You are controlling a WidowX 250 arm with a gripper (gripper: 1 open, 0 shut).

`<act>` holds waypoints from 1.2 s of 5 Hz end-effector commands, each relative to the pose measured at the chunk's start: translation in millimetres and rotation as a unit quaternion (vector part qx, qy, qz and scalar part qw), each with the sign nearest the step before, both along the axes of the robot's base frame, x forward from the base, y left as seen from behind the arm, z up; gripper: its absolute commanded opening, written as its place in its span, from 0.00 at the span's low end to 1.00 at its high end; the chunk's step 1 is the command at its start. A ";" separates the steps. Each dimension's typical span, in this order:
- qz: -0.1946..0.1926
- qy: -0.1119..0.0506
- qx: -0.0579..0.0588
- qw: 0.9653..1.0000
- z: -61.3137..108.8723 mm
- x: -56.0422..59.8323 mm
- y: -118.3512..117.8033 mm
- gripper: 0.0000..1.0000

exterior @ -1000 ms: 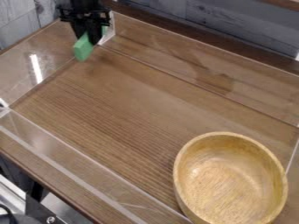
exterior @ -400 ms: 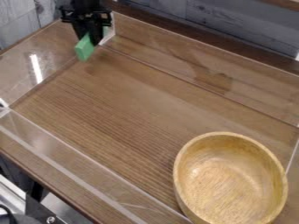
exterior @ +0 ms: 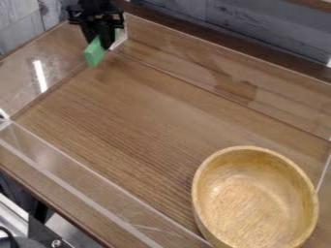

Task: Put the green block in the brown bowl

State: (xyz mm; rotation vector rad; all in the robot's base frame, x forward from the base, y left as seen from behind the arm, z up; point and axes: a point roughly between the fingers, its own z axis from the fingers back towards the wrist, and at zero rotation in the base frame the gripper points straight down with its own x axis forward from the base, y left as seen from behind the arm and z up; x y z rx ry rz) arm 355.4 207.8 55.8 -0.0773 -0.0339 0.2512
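- The green block (exterior: 95,51) sits a touch higher than a second ago, its lower end slightly farther from the brown bowl (exterior: 255,199).
- No other difference shows.

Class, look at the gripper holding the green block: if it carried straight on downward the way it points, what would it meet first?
Most likely the wooden tabletop directly beneath: the gripper is shut on the green block, whose lower end would touch first. The brown bowl lies far off.
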 end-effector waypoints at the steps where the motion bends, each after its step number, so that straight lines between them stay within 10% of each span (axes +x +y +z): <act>1: -0.001 -0.031 0.019 0.999 24.4 11.2 4.6 0.00; 6: 0.037 -0.064 0.015 0.997 38.2 19.2 7.0 0.00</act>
